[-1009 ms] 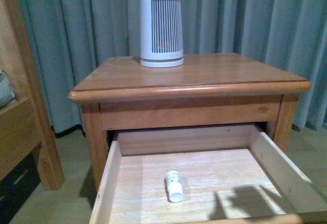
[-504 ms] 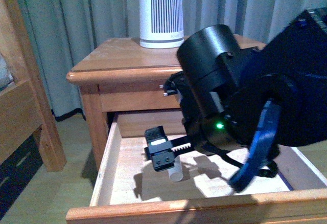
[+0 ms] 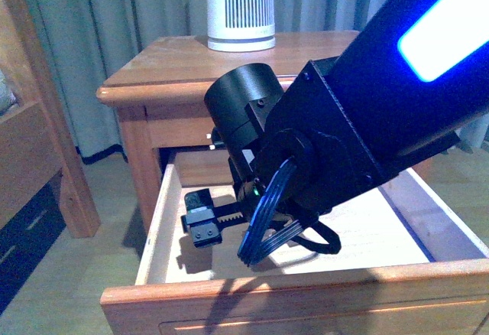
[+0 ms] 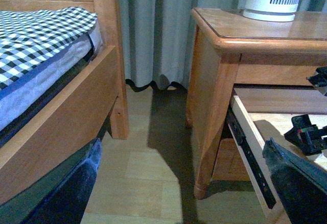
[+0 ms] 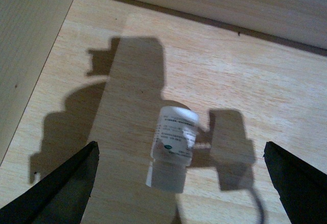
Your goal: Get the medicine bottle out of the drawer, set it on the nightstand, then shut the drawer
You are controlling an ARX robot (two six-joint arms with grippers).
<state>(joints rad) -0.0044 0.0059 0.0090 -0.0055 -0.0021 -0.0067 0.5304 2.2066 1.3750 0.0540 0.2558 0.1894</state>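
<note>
The medicine bottle (image 5: 172,132) lies on its side on the pale floor of the open drawer (image 5: 265,75). It rests between the fingertips of my right gripper (image 5: 180,155), which is open and hangs above it without touching. In the front view my right arm reaches into the drawer (image 3: 306,293) of the nightstand (image 3: 176,67). One finger (image 3: 200,226) shows there, and the bottle is hidden behind the arm. My left gripper (image 4: 186,183) is open and empty, low over the floor beside the nightstand (image 4: 214,106).
A tall white ribbed device (image 3: 241,10) stands at the back of the nightstand top. A wooden bed frame (image 4: 76,116) with checked bedding is to the left, with bare floor (image 4: 148,178) between. Curtains (image 3: 114,29) hang behind. The drawer's slide rail (image 4: 248,157) sticks out.
My right arm has come into the front view and lowered into the drawer toward its left side. It now covers the bottle, which lay in plain sight a second ago.
</note>
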